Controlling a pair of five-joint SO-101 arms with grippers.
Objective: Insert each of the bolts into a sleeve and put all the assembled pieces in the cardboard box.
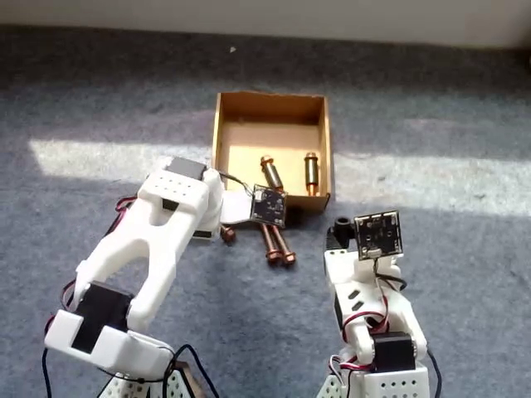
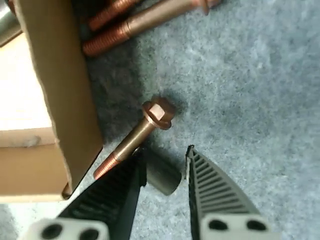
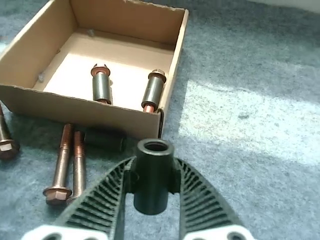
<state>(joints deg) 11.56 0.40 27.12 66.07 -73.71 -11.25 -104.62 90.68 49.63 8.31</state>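
Loose bolt point(image 2: 135, 137): on the carpet point(image 2: 250, 75), close against the outer wall of the cardboard box point(image 2: 65, 100). Its long axis runs at a slant to that wall, threaded end toward a corner of the box, head pointing away.

Lying sleeve point(image 2: 162, 174): on its side just beside the bolt's threads, between the left jaws. These stand apart on either side of it; we see no firm clamp.

Right gripper point(image 3: 153, 165): clamped on an upright sleeve point(image 3: 152, 185), bore facing up, near the box's front corner.

We judge the left arm much the nearer to both bolt and lying sleeve.

Also noted: a pair of bolts point(image 3: 62, 160) before the box, and two assembled pieces point(image 3: 101, 85) inside it.
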